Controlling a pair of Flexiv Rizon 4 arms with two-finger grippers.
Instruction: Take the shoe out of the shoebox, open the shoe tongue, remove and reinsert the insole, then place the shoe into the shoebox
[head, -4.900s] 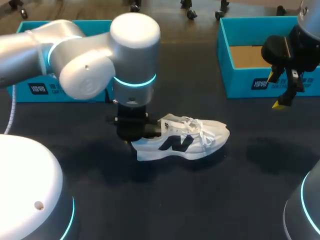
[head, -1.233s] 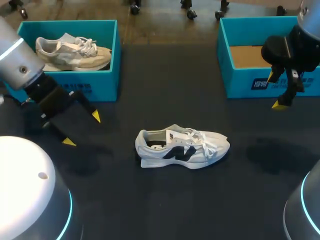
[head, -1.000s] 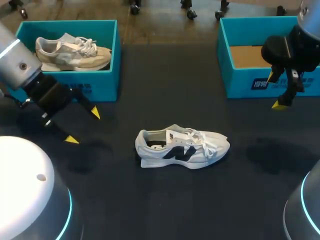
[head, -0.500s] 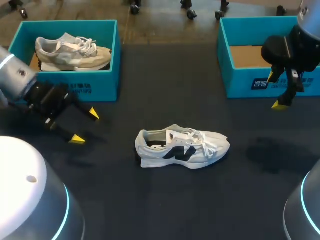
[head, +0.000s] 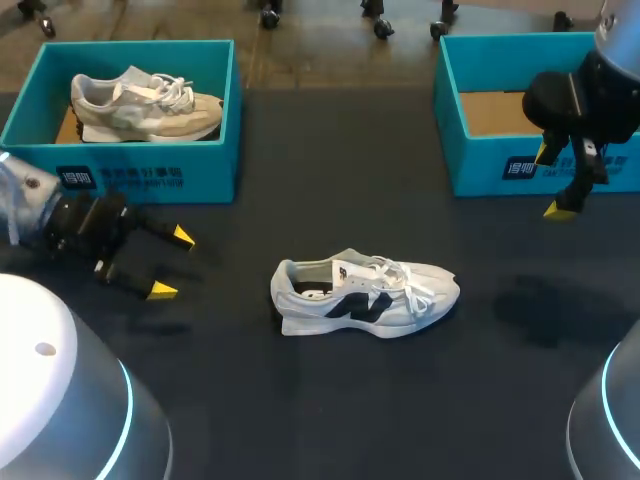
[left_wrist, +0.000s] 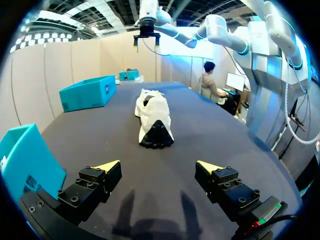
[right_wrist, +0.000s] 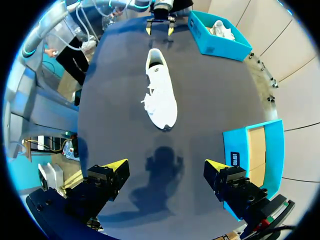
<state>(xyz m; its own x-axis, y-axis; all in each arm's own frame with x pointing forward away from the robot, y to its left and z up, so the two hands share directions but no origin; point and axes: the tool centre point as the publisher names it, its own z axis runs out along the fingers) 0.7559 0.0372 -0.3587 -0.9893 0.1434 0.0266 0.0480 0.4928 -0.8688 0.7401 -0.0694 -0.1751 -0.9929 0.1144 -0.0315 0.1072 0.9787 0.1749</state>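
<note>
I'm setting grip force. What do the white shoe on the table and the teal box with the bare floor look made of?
White shoe: likely soft textile or mesh upper, matte, with cloth laces; the pale sole looks like foam or rubber. Teal box: probably cardboard, matte, its brown floor uncoated.

White shoe (head: 365, 292) upright on table (head: 330, 170)

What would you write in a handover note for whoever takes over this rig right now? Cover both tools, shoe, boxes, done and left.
Left tool: open, empty, low beside the left shoebox, which holds a beige shoe.
Right tool: open, empty, in front of the right shoebox.
White shoe: on the table between the boxes.
Done: shoe out of box. Tongue and insole steps: cannot tell.
Left: shoe into a shoebox.
</note>
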